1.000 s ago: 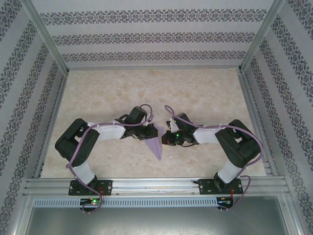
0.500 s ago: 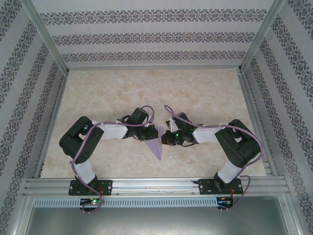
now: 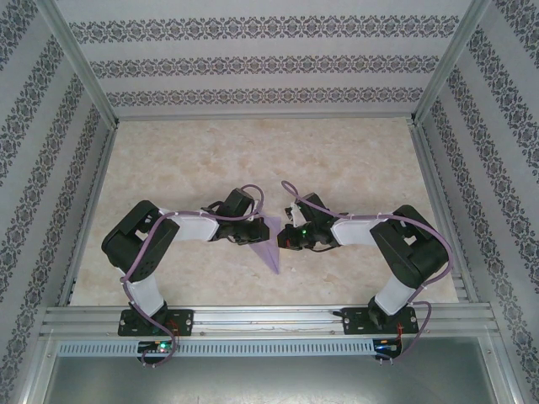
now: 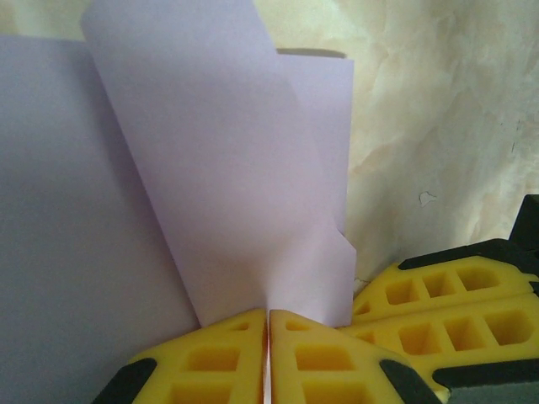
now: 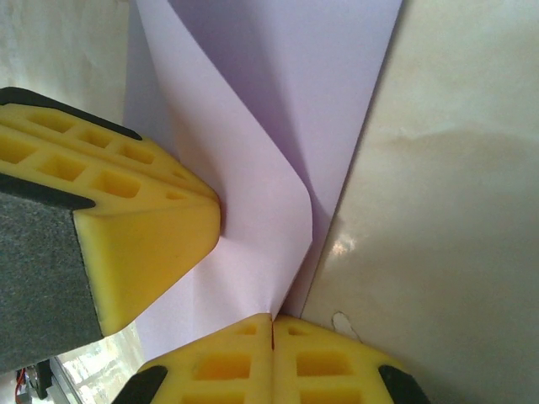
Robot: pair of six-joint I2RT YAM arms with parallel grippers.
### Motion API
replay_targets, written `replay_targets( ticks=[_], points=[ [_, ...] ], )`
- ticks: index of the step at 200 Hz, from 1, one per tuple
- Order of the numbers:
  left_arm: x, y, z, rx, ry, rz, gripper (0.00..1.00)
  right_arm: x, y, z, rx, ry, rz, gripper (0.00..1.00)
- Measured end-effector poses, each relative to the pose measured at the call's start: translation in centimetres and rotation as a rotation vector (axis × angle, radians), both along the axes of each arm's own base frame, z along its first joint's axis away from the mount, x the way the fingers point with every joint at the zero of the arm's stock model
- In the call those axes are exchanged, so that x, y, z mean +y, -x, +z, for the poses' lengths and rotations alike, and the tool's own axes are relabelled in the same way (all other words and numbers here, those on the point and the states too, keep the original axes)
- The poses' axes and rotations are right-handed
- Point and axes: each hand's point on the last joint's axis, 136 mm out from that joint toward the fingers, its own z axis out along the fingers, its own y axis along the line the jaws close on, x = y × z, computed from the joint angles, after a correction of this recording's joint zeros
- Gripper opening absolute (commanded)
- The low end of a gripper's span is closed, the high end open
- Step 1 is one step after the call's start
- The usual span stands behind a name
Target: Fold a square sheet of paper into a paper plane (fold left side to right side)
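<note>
Paper (image 3: 269, 252) sits mid-desk (image 3: 354, 160). The left fingers (image 4: 221, 364) are pressed together, pinching one flap, and the right fingers (image 5: 330, 364) pinch the opposite edge. Risky spot: any pull apart could tear the thin sheet, and a slip would let the raised flap spring back and skew the crease. The long axis runs far-to-near across the desk, sharp tip toward its near edge.

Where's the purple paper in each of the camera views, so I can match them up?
Top external: purple paper at centre, a pointed shape, tip toward the near edge.
Left wrist: left and middle, rising from the shut left gripper at the bottom edge.
Right wrist: top centre, narrowing down into the shut right gripper.
Shared landmark: the marbled table beside it.
</note>
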Motion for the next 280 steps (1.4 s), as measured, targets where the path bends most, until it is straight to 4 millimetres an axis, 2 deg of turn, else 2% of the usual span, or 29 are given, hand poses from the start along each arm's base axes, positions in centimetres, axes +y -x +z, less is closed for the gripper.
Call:
replay_targets(
  ticks=[32,71,92,106,122,143,157,168,185,205,232,251,280],
  points=[
    [0.0,0.0,-0.1,-0.006,0.005,0.0,0.1,0.0,-0.1,0.1,-0.01,0.01,0.003,0.12],
    [0.0,0.0,0.0,-0.016,0.012,0.001,0.1,-0.2,-0.5,0.9,-0.029,0.021,0.009,0.26],
    [0.0,0.0,0.0,-0.02,0.014,0.001,0.1,-1.1,-1.2,2.2,-0.068,0.022,-0.013,0.35],
    [0.0,0.0,0.0,-0.021,0.015,0.001,0.09,-1.6,-1.7,3.7,-0.1,0.013,-0.032,0.36],
    [0.0,0.0,0.0,-0.022,0.016,0.001,0.09,-2.1,-2.0,5.8,-0.148,-0.009,-0.046,0.33],
    [0.0,0.0,0.0,-0.023,0.016,0.001,0.1,-2.3,-1.3,8.0,-0.198,-0.065,-0.045,0.16],
    [0.0,0.0,0.0,-0.024,0.016,0.002,0.1,-2.2,0.0,8.4,-0.187,-0.105,-0.033,0.06],
    [0.1,0.0,0.0,-0.025,0.015,0.003,0.1,-1.9,1.2,8.2,-0.154,-0.13,-0.021,0.0],
    [0.0,0.0,0.0,-0.025,0.015,0.002,0.1,-0.8,3.3,7.5,-0.095,-0.162,0.016,0.0],
    [0.0,0.0,0.0,-0.025,0.015,0.002,0.09,0.9,4.8,7.2,-0.052,-0.198,0.059,0.0],
    [0.0,0.0,0.0,-0.025,0.015,0.002,0.1,2.5,5.7,5.5,0.001,-0.199,0.087,0.0],
    [0.0,0.0,0.0,-0.025,0.015,0.002,0.1,2.8,5.6,4.4,0.031,-0.188,0.075,0.0],
    [0.0,0.0,0.0,-0.025,0.015,0.002,0.09,3.2,5.5,3.7,0.043,-0.187,0.065,0.0]
  ],
)
